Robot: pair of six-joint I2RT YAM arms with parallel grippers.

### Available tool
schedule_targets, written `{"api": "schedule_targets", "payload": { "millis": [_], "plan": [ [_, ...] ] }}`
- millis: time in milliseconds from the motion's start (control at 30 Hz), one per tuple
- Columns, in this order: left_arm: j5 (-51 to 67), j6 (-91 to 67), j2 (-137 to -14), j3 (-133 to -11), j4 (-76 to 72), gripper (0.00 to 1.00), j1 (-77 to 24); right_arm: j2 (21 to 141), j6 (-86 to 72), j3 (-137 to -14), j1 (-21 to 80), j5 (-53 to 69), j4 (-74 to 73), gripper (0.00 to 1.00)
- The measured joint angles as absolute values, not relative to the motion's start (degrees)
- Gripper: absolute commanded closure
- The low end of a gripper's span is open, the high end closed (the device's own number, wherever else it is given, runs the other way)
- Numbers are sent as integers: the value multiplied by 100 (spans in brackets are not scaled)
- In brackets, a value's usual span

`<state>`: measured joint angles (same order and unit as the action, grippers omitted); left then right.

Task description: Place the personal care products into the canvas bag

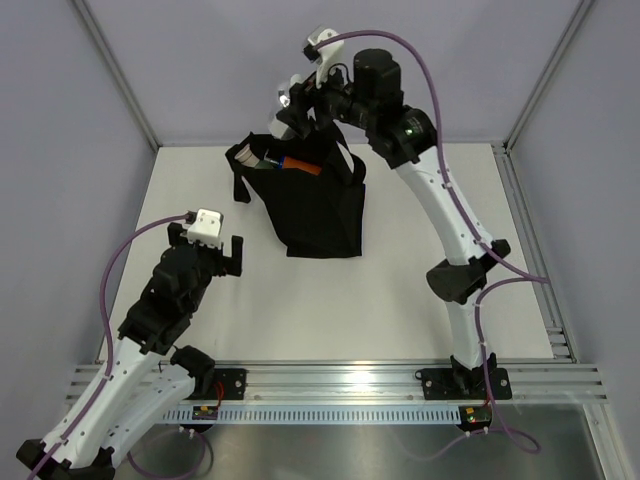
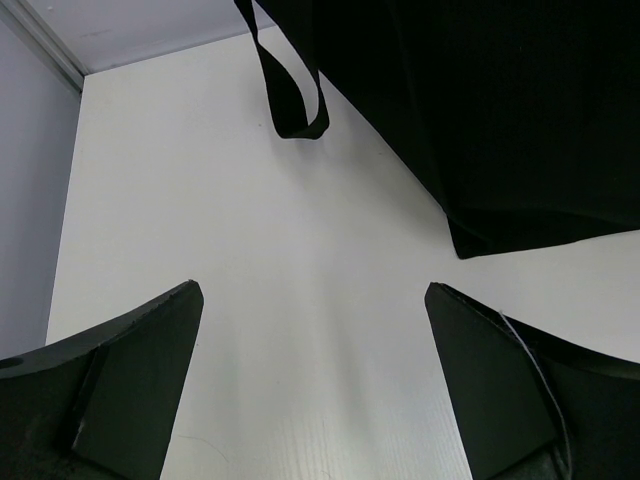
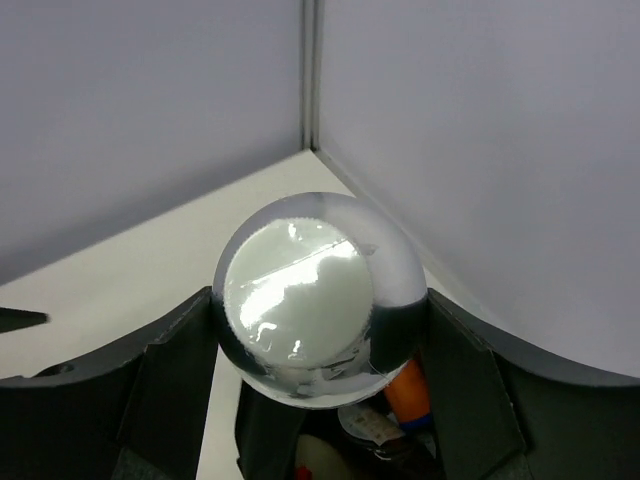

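The right gripper (image 1: 288,108) was clamped on the large clear bottle (image 3: 310,290), holding it directly above the open mouth of the canvas bag (image 1: 320,215). The left gripper (image 2: 312,300) hung empty with jaws spread over the table (image 1: 400,300), near the bag's side. Other products lay inside the bag, among them an orange-red bottle (image 1: 300,163), and none lay on the table, so releasing this item was judged the last step outstanding. The clear bottle presented a round, see-through end and a whitish disc to the wrist camera, with strong glare across it.
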<state>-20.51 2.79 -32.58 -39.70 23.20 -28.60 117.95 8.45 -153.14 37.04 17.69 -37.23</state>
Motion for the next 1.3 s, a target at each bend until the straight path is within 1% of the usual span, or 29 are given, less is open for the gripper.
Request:
{"api": "schedule_targets", "payload": {
  "millis": [133, 233, 400, 700, 733, 767, 800, 867, 900, 967, 1000, 1033, 1067, 1100, 1133, 1200, 1233, 1300],
  "plan": [
    [-2049, 296, -3262, -3970, 2303, 1, -2860, 12409, 1107, -15135, 3697, 1308, -3900, 100],
    [-2049, 301, -3269, -3970, 2305, 1, -2856, 12634, 1372, -14809, 3697, 1004, -4165, 100],
    [-2049, 298, -3269, -3970, 2305, 1, -2849, 12650, 1787, -14250, 3697, 650, -4364, 100],
    [-2043, 298, -3260, -3970, 2307, 1, -2849, 12648, 2335, -14182, 3697, 165, -4694, 100],
    [-2043, 298, -3258, -3970, 2307, 1, -2849, 12648, 2377, -14191, 3697, 130, -4766, 96],
    [-2040, 298, -3251, -3970, 2307, 1, -2849, 12650, 2414, -14208, 3697, 106, -4858, 89],
    [-2040, 298, -3234, -3970, 2307, 1, -2849, 12650, 2443, -14241, 3697, 95, -4965, 85],
    [-2018, 298, -3229, -3970, 2303, 1, -2849, 12652, 2488, -14328, 3697, 99, -5251, 73],
    [-2014, 298, -3229, -3970, 2305, 1, -2849, 12652, 2510, -14337, 3697, 115, -5360, 63],
    [-1994, 298, -3236, -3970, 2307, 1, -2849, 12650, 2517, -14274, 3695, 165, -5446, 52],
    [-1992, 298, -3234, -3970, 2309, 1, -2849, 12648, 2512, -14193, 3684, 228, -5446, 42],
    [-1990, 298, -3234, -3970, 2309, 1, -2849, 12639, 2495, -14101, 3675, 292, -5430, 37],
    [-1988, 298, -3234, -3970, 2309, 1, -2849, 12639, 2469, -14014, 3660, 368, -5439, 30],
    [-1981, 298, -3234, -3970, 2309, 1, -2849, 12641, 2423, -13928, 3636, 462, -5481, 21],
    [-1981, 298, -3234, -3970, 2307, 1, -2849, 12643, 2388, -13865, 3607, 580, -5570, 9],
    [-1979, 298, -3229, -3970, 2309, 1, -2849, 12658, 2298, -13850, 3546, 797, -5739, 5],
    [-1979, 298, -3227, -3970, 2307, 1, -2849, 12658, 2259, -13856, 3522, 893, -5725, 0],
    [-1979, 298, -3227, -3970, 2309, 1, -2849, 12658, 2178, -13965, 3474, 1155, -5769, 0]
  ]
}}
